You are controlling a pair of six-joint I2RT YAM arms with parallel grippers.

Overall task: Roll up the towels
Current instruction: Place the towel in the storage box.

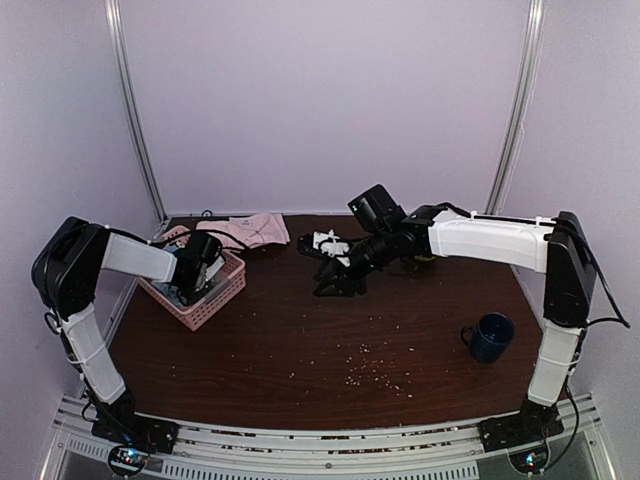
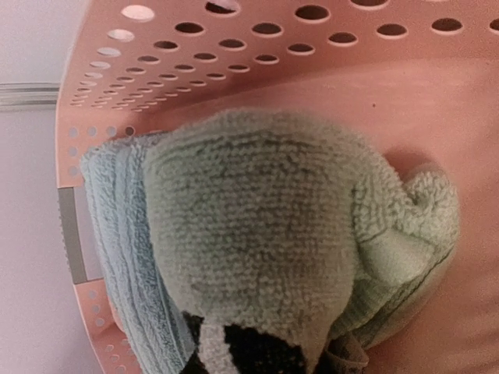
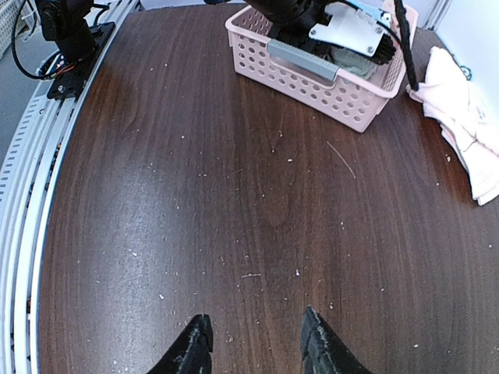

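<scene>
— Where's the sage green terry towel (image 2: 257, 226)?

— Down in the pink perforated plastic basket (image 1: 222, 300), at the left side of the dark wooden counter (image 1: 300, 340). The left claw (image 1: 190, 288) is down inside the basket and closed most of the way on a bunch of it. The cloth narrows toward the fingers and covers most of them.

— Anything else in there?

— A ribbed blue-grey towel (image 2: 117, 226), lying under and beside the green one, against the basket wall.

— And the pale pink cloth towel (image 1: 255, 232)?

— It's on the counter by the back wall, just beside the basket's far corner. It's crumpled, not rolled, and apart from both claws.

— The right claw (image 3: 257, 351)?

— It hangs over bare wood near the middle of the counter with its fingers spread apart. It holds nothing and faces the basket. A dark blue mug (image 1: 492, 337) stands well off to the right, and pale crumbs (image 1: 375, 368) dot the wood nearer the front.
</scene>
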